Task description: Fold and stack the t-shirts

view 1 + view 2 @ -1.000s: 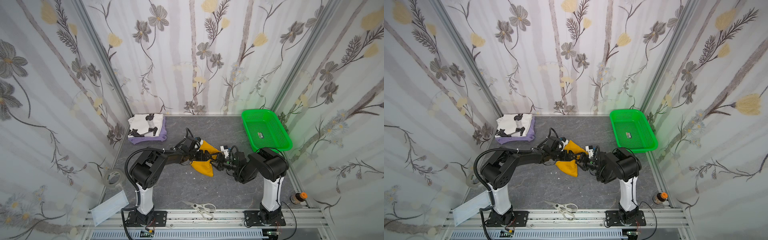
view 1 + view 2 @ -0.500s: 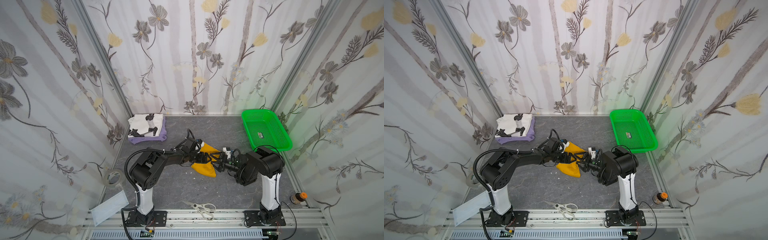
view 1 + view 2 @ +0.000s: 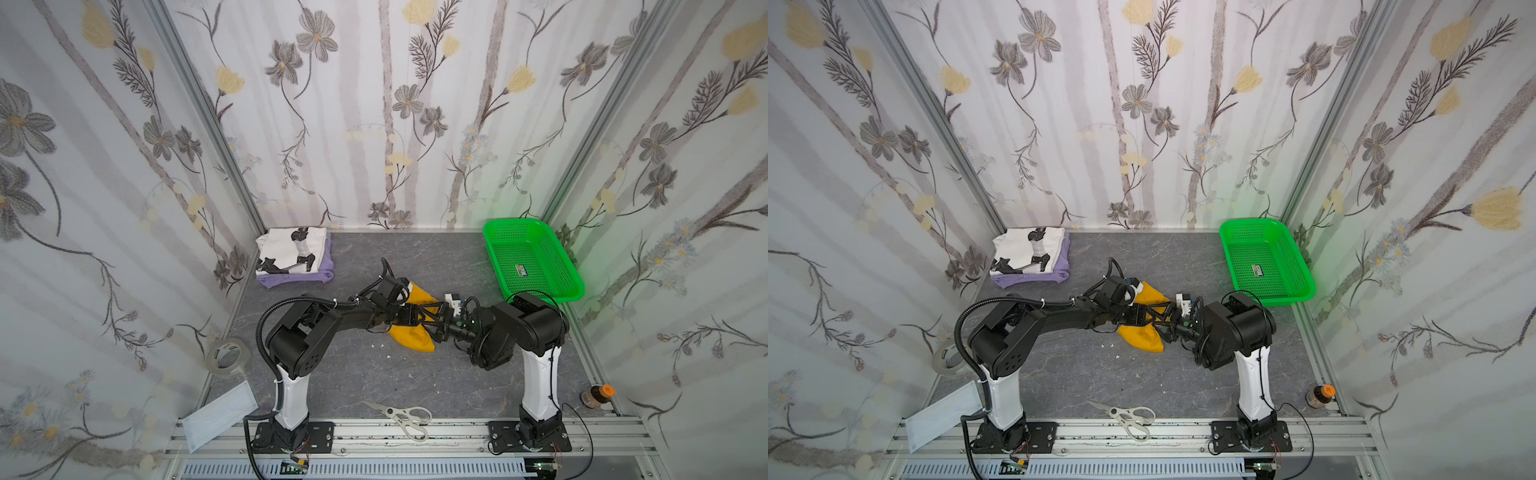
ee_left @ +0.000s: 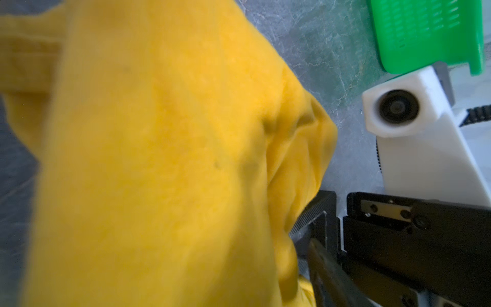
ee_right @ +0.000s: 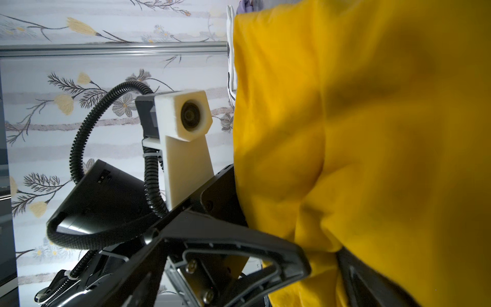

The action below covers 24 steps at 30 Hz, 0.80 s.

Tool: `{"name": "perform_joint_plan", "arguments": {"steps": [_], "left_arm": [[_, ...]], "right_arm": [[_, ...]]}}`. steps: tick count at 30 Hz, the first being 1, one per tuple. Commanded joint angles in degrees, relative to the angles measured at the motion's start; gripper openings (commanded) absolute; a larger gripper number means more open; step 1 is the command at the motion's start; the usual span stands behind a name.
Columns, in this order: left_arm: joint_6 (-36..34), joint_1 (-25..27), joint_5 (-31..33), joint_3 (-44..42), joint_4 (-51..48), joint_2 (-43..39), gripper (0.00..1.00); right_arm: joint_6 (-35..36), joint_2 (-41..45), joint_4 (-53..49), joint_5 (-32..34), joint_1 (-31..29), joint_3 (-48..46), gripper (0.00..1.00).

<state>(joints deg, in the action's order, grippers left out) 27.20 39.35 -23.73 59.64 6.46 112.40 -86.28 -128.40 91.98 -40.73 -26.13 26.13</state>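
Observation:
A mustard-yellow t-shirt (image 3: 413,338) (image 3: 1142,338) lies bunched mid-table. My left gripper (image 3: 417,316) (image 3: 1143,318) reaches into it from the left, and cloth (image 4: 159,159) fills most of the left wrist view and partly hides the jaws. My right gripper (image 3: 437,324) (image 3: 1165,326) faces it from the right, open, with yellow cloth (image 5: 372,133) lying between its spread fingers (image 5: 239,249). At the back left, a folded white printed t-shirt (image 3: 291,249) (image 3: 1025,249) rests on a folded lavender t-shirt (image 3: 291,279) (image 3: 1034,279).
A green basket (image 3: 513,224) stands at the back right, close behind the right arm. Scissors (image 3: 401,415) lie at the front edge. A tape roll (image 3: 227,357) and a face mask (image 3: 220,415) sit front left, and a small bottle (image 3: 596,397) front right.
The left gripper has moved slightly closer to the right gripper over the yellow shirt. The bundle has been drawn a little narrower. The folded stack has not moved.

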Motion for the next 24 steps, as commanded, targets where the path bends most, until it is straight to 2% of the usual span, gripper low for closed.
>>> {"name": "perform_joint_plan", "arguments": {"steps": [1, 5, 10, 18, 24], "left_arm": [[2.29, 0.81, 3.6, -1.98, -20.91, 2.56, 0.49], [2.45, 0.82, 4.75, -1.98, -21.1, 2.21, 0.2], [2.05, -0.03, 5.57, -2.14, -21.89, 0.19, 0.0], [-4.63, -8.89, 5.13, -0.6, -30.02, -8.03, 0.0], [-11.24, -18.69, 4.34, 6.22, -40.16, -17.23, 0.0]], "right_arm": [[-0.82, 0.09, 12.91, -1.15, -0.4, 0.3, 0.99], [-0.67, 0.21, 12.93, -1.2, -0.14, -0.2, 0.99], [0.43, 1.1, 12.48, -1.44, 1.24, -1.71, 0.99], [2.42, 6.68, 13.46, -4.96, 7.85, -7.51, 0.99], [7.44, 13.0, 5.14, -9.04, 9.75, -8.88, 0.99]]}}
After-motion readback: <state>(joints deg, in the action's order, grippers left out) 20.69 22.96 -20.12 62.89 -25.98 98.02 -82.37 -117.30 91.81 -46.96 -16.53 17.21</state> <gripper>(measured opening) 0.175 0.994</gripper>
